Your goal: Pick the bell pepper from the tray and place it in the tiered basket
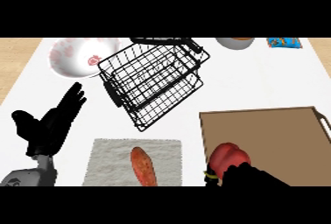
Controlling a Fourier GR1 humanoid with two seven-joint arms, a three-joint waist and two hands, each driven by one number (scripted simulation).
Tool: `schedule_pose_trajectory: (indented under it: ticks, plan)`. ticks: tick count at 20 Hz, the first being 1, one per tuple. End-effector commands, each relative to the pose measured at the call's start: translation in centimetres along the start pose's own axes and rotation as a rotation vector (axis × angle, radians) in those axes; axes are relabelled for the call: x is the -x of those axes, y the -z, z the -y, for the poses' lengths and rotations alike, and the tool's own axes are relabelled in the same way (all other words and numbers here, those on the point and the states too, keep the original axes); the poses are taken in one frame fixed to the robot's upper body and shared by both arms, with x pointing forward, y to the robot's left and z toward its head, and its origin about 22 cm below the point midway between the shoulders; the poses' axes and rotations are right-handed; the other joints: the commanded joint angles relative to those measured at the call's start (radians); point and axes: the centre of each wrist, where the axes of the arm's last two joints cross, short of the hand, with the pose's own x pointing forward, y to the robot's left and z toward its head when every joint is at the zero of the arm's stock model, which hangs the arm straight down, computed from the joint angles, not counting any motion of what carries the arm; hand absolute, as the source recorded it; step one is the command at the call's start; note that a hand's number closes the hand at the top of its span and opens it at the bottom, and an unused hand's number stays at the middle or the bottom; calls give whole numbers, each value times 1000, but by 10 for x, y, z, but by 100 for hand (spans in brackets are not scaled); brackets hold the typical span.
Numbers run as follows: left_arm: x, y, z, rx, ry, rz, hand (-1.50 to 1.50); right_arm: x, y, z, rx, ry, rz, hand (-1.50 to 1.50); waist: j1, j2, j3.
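Gripping one red bell pepper [227,158] at the brown tray's [271,131] near-left corner, right hand [249,175] has its fingers curled round the pepper's lower side. Left hand [48,124] rests open, fingers up, near the counter's [258,78] left edge. One black tiered basket [155,81] sits mid-counter. One sweet potato [143,166] lies on one grey towel [107,164]. One patterned bowl [81,56] at the far-left corner.
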Motion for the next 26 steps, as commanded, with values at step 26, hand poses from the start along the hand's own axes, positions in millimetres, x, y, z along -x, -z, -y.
schedule_pose_trajectory:
  ticks: [26]
  plan:
    - [-2, 14, 8, 24, 17, 18, 0, -123, 161, -93, -108, 51, -280, 150, 39, 6, 1]
